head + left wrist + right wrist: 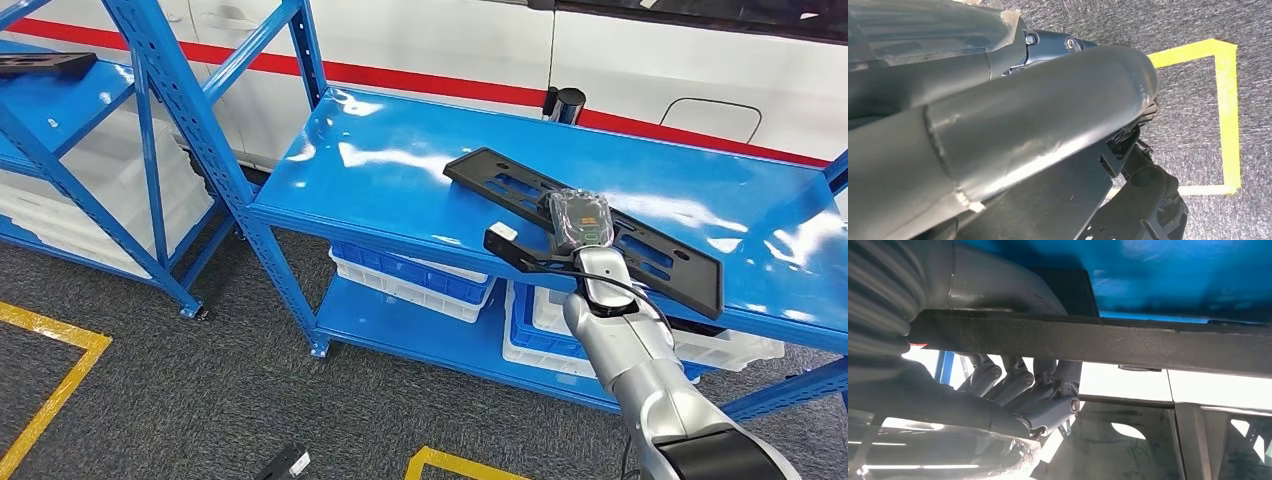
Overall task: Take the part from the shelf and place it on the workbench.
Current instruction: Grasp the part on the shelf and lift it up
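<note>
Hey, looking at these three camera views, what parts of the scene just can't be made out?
- Head view: the right hand lies on the black part, hiding its fingers beneath.
- Right wrist view: the part's dark edge crosses the picture; the fingers curl at it, but the contact is hidden.
- Left wrist view: the left hand is too close to tell whether it is open.
- Head view: the shelf runs past the right edge.

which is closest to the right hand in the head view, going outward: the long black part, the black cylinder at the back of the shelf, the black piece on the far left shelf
1. Long black part: under the right hand, which grips it at the shelf's front.
2. Black cylinder: behind the hand, at the shelf's back edge.
3. Black piece: far left, on the other shelf.
</note>
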